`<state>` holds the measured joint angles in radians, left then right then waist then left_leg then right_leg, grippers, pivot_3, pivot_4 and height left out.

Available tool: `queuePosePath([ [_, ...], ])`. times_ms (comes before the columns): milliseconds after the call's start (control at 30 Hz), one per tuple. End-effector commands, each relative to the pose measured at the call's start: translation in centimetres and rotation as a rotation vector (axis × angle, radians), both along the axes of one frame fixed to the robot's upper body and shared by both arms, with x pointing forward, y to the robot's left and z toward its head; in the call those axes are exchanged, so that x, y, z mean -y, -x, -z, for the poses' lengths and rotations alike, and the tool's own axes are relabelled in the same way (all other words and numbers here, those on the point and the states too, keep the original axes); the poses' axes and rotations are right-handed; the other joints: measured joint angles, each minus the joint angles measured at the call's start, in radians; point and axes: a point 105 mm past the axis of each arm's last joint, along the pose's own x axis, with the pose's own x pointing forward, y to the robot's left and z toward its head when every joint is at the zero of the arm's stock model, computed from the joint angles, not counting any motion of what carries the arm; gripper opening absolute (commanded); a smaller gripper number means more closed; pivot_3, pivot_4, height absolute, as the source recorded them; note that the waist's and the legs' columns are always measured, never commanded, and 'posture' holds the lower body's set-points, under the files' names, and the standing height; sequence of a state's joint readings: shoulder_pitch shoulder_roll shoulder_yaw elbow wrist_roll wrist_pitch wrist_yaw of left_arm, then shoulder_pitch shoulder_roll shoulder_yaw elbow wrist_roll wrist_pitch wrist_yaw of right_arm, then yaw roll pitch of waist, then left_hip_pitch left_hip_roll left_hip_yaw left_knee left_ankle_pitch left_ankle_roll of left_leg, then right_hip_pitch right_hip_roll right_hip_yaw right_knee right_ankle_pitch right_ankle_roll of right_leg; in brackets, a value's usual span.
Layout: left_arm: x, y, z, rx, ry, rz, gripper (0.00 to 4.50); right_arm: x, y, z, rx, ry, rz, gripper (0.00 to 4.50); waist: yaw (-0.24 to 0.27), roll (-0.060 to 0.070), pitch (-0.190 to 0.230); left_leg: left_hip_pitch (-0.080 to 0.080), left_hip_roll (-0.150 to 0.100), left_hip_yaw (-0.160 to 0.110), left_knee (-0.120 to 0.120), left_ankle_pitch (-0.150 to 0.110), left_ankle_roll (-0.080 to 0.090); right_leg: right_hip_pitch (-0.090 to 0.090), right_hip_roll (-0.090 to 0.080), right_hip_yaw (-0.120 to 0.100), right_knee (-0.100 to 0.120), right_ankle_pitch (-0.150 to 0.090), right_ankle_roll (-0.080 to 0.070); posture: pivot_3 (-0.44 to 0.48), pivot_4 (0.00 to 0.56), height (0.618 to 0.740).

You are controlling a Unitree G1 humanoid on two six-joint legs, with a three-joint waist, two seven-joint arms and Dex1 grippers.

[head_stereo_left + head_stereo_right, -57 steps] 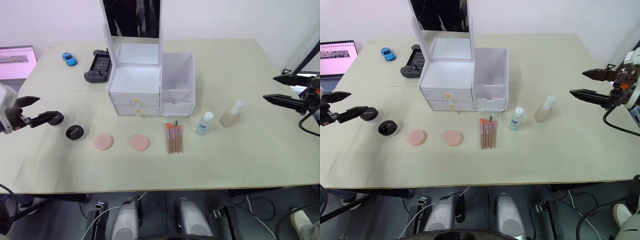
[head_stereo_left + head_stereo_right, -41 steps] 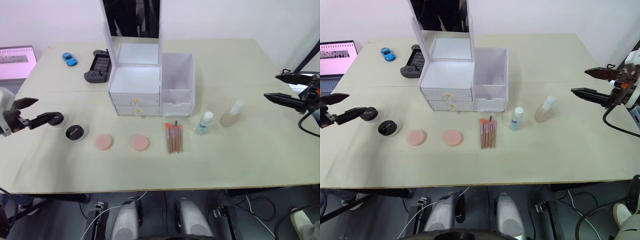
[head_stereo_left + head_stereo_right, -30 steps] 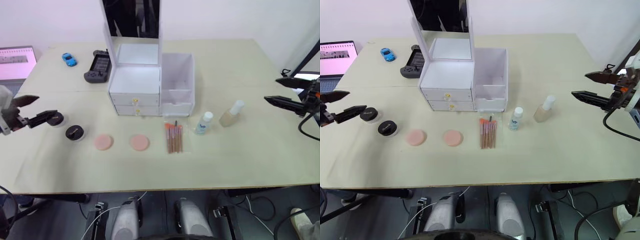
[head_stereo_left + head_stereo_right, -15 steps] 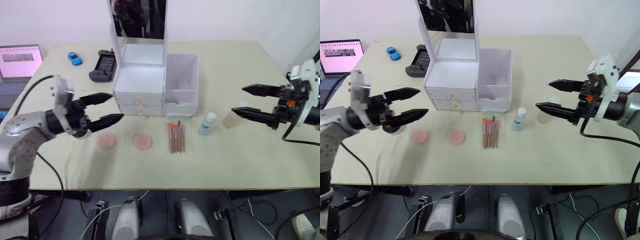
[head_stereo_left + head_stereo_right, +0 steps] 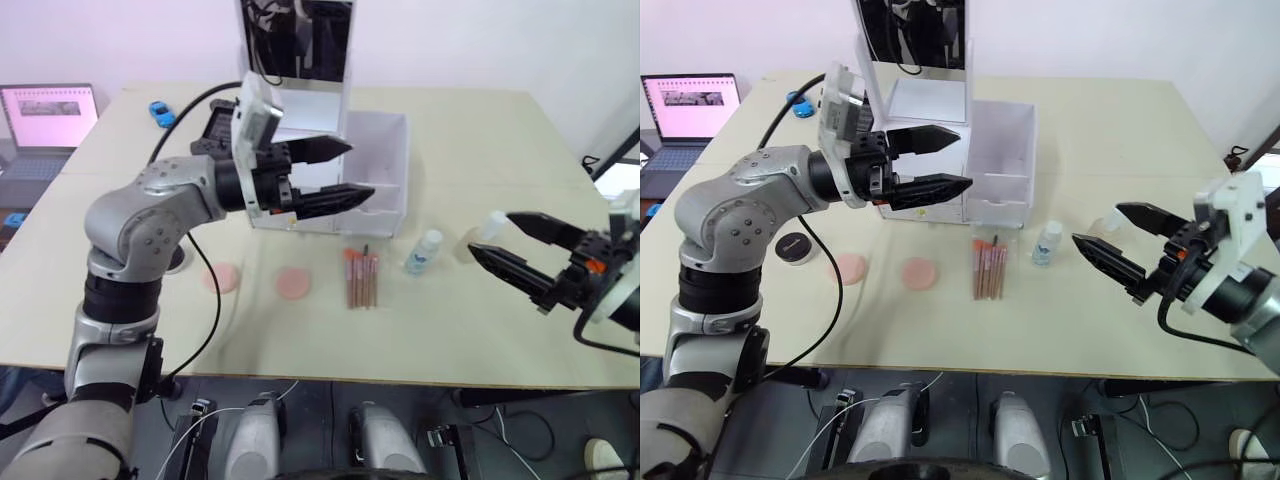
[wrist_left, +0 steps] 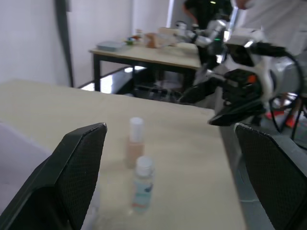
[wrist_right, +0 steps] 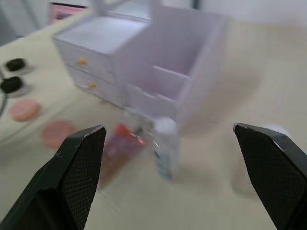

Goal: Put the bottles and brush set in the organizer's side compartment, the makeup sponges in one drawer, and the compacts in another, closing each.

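Organizer [image 5: 985,150]: white box, far centre of the table [image 5: 1110,130], mirror [image 5: 912,35] upright on top; two gold-knobbed drawers [image 7: 88,72] on its left half, both shut; side bin [image 5: 385,160] on its right half, open-topped, nothing seen inside. Placed facing the robot, so drawers pull toward the near edge and the bin loads from above

Bottles: short clear one [image 5: 425,251] and taller beige one [image 5: 484,233], upright, close together, just right of the organizer's near corner. Blue-green label on the short one; its writing too small to read

Brush set [image 5: 987,266]: clear packet flat on the table, just near of the bin, left of the bottles

Sponges: two pink discs [image 5: 850,266] [image 5: 916,272], flat, side by side, near of the drawers

Compacts: one black-lidded case [image 5: 793,246] left of the sponges, partly behind the left arm; a second next to it

Left gripper [image 5: 945,160]: jaws wide apart, empty, held level in front of the drawers and pointing right, toward the bin. Judged an approach pose, nothing yet taken up

Right gripper [image 5: 1118,238]: jaws wide apart, empty, above the table just right of the beige bottle, fingers pointing left at it. Judged lined up for the bottles as the first pick

Other: laptop [image 5: 690,105], blue toy car [image 5: 161,108] and dark handheld device [image 5: 218,125] at far left, well apart from the work. Laptop screen pink, text unreadable
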<state>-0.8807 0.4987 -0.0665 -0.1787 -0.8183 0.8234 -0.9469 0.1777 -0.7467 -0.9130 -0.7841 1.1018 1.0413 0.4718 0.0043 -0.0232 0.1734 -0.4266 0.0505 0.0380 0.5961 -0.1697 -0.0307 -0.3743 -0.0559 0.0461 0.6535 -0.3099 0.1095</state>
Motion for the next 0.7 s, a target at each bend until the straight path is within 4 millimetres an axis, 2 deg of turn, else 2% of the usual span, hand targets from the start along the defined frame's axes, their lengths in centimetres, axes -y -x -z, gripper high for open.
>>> queuePosePath([
  [33, 0.0, 0.8, -0.6, 0.051, -0.022, 0.058, 4.49, 1.1, 0.4, -1.0, 0.101, -0.017, 0.087, 4.5, -0.014, 0.002, -0.001, 0.001, 0.0, 0.0, 0.0, 0.0, 0.0, 0.0, 0.0, 0.0, 0.0, 0.0, 0.0, 0.0, 0.15, 0.739],
  [167, -0.2, 0.6, -0.7, 0.08, -0.031, 0.037, 4.49, 2.3, -0.6, 0.2, 0.092, 0.005, 0.15, 4.5, -0.021, 0.002, -0.002, 0.001, 0.0, -0.001, 0.0, 0.0, 0.0, 0.001, 0.0, 0.0, 0.0, 0.0, 0.0, 0.0, 0.15, 0.739],
  [267, -0.5, 0.3, -0.6, 0.078, -0.021, -0.008, 4.49, 3.1, -2.3, 0.8, 0.098, 0.062, 0.195, 4.5, -0.02, 0.003, -0.002, 0.0, 0.0, -0.001, 0.0, 0.0, 0.001, 0.001, 0.0, 0.0, 0.0, 0.0, 0.0, 0.0, 0.15, 0.739],
  [367, -1.1, 0.5, -1.0, 0.149, 0.036, -0.046, 4.49, 3.8, -4.3, 1.3, 0.124, 0.134, 0.236, 4.5, -0.019, 0.003, -0.002, 0.0, 0.0, -0.001, 0.0, 0.0, 0.001, 0.0, 0.0, 0.0, -0.001, 0.0, 0.0, 0.0, 0.15, 0.739],
  [467, -1.7, 0.7, -1.7, 0.151, 0.145, -0.081, 4.49, 3.8, -5.9, 1.8, 0.132, 0.146, 0.235, 4.5, -0.018, 0.003, -0.002, 0.0, 0.0, -0.001, 0.0, 0.0, 0.001, 0.0, 0.0, 0.0, -0.002, 0.0, 0.0, 0.0, 0.15, 0.739],
  [700, -2.6, 0.8, -1.3, 0.147, 0.191, -0.153, 4.49, 3.5, -8.5, 3.2, 0.115, 0.165, 0.2, 4.5, -0.017, 0.003, -0.002, -0.001, 0.0, -0.001, 0.0, 0.0, 0.001, 0.001, 0.0, 0.0, -0.002, 0.0, 0.0, 0.0, 0.15, 0.739],
])
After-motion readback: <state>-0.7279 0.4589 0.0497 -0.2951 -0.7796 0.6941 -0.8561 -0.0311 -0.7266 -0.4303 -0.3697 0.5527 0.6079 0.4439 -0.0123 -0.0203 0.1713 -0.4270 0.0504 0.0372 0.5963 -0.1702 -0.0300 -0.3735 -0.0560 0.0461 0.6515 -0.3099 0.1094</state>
